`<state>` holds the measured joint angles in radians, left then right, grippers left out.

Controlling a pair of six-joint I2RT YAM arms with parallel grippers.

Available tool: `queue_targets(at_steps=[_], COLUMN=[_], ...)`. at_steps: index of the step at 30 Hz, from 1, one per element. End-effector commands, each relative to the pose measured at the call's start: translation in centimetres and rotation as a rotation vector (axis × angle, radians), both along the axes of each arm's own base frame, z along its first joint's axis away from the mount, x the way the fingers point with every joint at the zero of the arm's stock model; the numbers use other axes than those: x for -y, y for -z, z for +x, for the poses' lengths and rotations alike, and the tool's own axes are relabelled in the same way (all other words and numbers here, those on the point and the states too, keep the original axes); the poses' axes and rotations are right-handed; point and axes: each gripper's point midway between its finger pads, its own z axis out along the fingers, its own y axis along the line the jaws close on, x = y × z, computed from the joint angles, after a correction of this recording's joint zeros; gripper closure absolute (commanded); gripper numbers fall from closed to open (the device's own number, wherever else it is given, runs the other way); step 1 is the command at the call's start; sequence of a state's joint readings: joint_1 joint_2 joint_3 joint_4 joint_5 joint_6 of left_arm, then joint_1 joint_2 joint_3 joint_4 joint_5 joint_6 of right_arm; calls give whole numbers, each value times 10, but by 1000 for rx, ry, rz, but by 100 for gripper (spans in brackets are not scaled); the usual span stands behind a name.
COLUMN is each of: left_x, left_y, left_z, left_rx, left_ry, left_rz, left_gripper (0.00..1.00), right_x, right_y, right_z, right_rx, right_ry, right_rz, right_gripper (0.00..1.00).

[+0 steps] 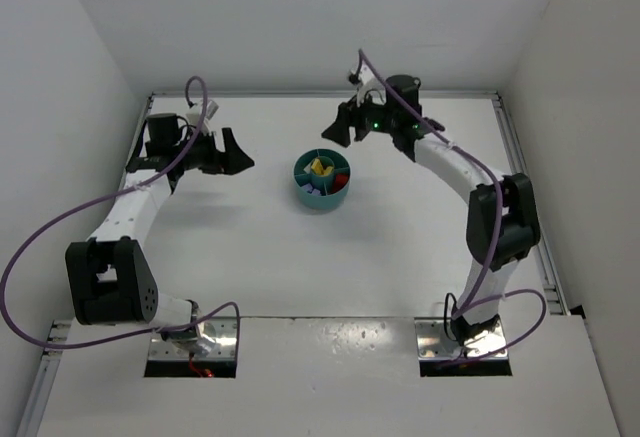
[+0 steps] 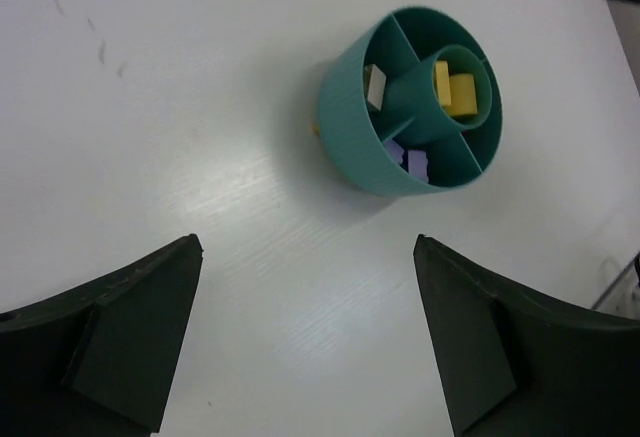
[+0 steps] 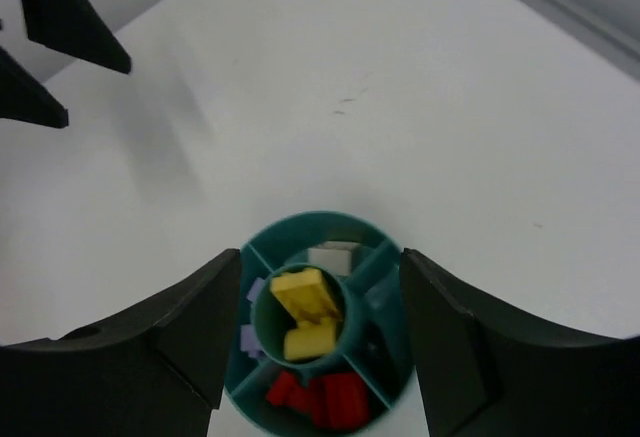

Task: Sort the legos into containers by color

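Note:
The round teal dish (image 1: 303,183) stands mid-table, also in the left wrist view (image 2: 350,132) and the right wrist view (image 3: 322,221). Yellow legos (image 3: 308,309) lie in its centre cup. Red legos (image 3: 325,397), purple legos (image 3: 250,309) and an off-white lego (image 3: 333,255) lie in separate outer sections. A tiny yellowish speck (image 2: 316,129) shows at the dish's outer wall. My left gripper (image 1: 238,152) is open and empty, left of the dish (image 2: 307,240). My right gripper (image 1: 338,132) is open and empty, hovering above the dish's far side (image 3: 320,254).
White walls enclose the table on the left, back and right. A metal rail (image 1: 320,92) runs along the back edge and another (image 1: 527,167) along the right. Purple cables (image 1: 60,227) loop off both arms. The left gripper's fingers (image 3: 60,27) show in the right wrist view.

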<state>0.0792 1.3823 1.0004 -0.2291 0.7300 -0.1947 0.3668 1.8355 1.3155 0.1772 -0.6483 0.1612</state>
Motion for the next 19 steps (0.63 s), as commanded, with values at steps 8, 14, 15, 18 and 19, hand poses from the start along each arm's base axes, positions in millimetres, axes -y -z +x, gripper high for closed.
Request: queue_targets(at_steps=[8, 14, 15, 18, 19], left_x=[-34, -49, -52, -61, -64], left_y=[-20, 12, 16, 17, 15], left_z=[29, 20, 19, 12, 13], left_rx=[111, 25, 27, 51, 68], left_ry=[3, -49, -47, -71, -85], left_rz=[345, 371, 374, 382, 393], left_gripper=[1, 1, 1, 1, 1], right_x=[173, 259, 267, 286, 285], right_y=[-5, 50, 51, 70, 70], right_z=[-4, -47, -50, -65, -70], right_rx=[-177, -377, -376, -410, -416], right_ry=[269, 438, 464, 522, 527], right_rz=[-337, -378, -384, -395, -389], right_gripper=[26, 6, 4, 3, 1])
